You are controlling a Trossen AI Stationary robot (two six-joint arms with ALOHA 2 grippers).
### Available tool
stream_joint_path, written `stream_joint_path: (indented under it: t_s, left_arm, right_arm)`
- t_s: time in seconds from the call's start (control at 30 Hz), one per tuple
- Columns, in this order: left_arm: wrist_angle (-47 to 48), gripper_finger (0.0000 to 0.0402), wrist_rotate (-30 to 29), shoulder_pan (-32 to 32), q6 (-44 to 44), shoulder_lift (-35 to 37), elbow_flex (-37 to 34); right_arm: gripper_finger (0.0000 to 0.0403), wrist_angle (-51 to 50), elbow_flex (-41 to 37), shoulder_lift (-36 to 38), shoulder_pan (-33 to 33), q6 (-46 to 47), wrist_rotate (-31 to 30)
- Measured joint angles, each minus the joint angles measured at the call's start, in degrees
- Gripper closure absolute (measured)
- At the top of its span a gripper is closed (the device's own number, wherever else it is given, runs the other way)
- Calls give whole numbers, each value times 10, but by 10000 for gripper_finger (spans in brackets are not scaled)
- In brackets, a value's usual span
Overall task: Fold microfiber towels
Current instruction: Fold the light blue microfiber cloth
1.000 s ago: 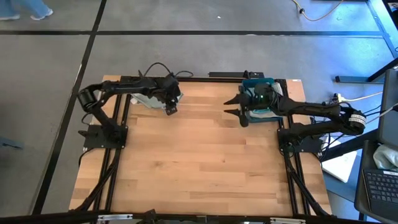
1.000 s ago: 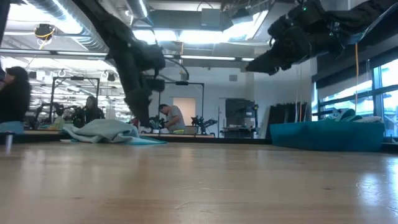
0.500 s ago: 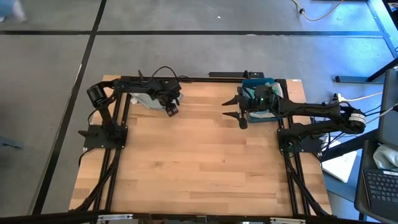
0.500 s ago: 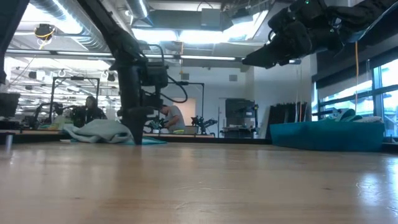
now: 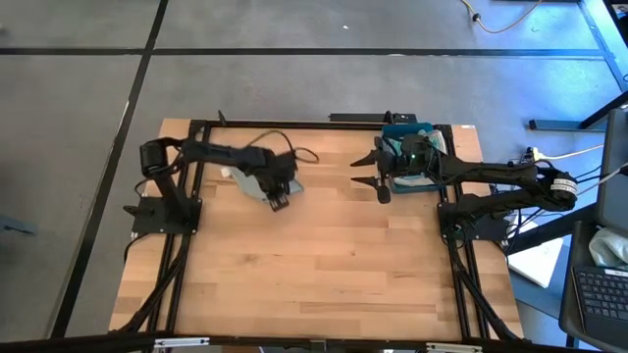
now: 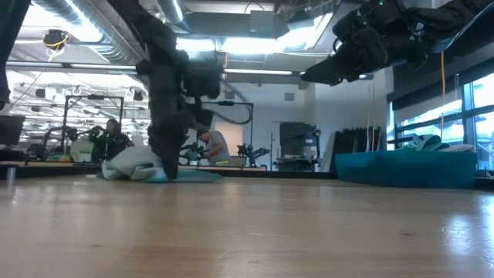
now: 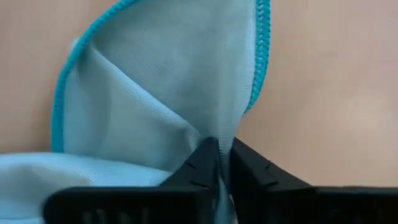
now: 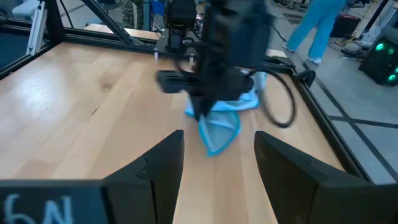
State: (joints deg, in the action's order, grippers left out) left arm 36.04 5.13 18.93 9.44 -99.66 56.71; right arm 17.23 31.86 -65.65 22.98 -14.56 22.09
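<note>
A pale blue microfiber towel (image 5: 253, 182) with a teal hem lies crumpled on the wood at the far left, under my left arm. My left gripper (image 5: 278, 201) stands on its near right corner, pointing down, shut on the cloth (image 7: 186, 93). In the low view the towel is a pale mound (image 6: 133, 164) with a flat teal flap (image 6: 191, 176) on the table. My right gripper (image 5: 370, 175) hangs open, high above the table (image 6: 324, 73), beside the blue tray (image 5: 428, 129), holding nothing. More towels (image 6: 428, 144) lie heaped in that tray. My left gripper pinches the pale blue towel between its two fingertips (image 7: 202, 158), at a spot right beside the teal hem (image 7: 254, 93). The fingers come from above, pointing down. The cloth tents up into them while the rest lies on the table; one layer or several, I cannot tell.
The blue tray (image 6: 401, 168) stands at the far right edge. Black frame rails (image 5: 191, 186) run along both sides of the table. Bare wood (image 5: 314, 265) spreads over the middle and near half. People sit in the room beyond the table.
My left gripper has gone down to the table and toward the near right, and has shut on the towel. The towel has slid with it along the table toward the middle. My right gripper has stayed raised by the tray.
</note>
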Motion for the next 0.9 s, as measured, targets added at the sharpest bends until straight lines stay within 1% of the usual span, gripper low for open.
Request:
stream_joint_path:
  t_s: [0.1, 0.27, 0.33, 0.43, 0.5, 0.53, 0.57, 0.63, 0.7, 0.8, 0.9]
  left_arm:
    - [-3, 395, 4, -60, 17, 0, 12]
    - [1, 396, 10, -152, 65, 0, 33]
    - [23, 399, 1, -183, 75, 1, 55]
    - [67, 399, -43, -222, 85, 1, 98]
    - [111, 400, -90, -241, 86, 1, 137]
    - [133, 400, -116, -249, 87, 1, 159]
    - [156, 400, -146, -257, 90, 2, 181]
    - [190, 400, -198, -268, 99, 3, 219]
    - [207, 401, -230, -273, 106, 3, 251]
    - [212, 401, -243, -272, 114, 3, 289]
    - [213, 401, -243, -276, 114, 3, 305]
  right_arm:
    - [205, -8, 0, 0, 0, 5, 0]
    - [205, -55, 0, 0, 0, -1, 0]
    - [205, -67, 0, 0, -1, -7, 6]
    - [205, -56, -2, -5, -11, -9, 45]
    - [205, -47, -3, -17, -28, -22, 97]
    - [205, -38, -3, -26, -42, -31, 116]
    - [205, -28, -3, -35, -57, -42, 120]
    - [205, 6, -3, -60, -91, -64, 99]
    - [205, 54, -3, -91, -126, -86, 56]
    - [205, 125, 6, -135, -167, -116, -42]
    - [205, 150, 24, -157, -187, -151, -117]
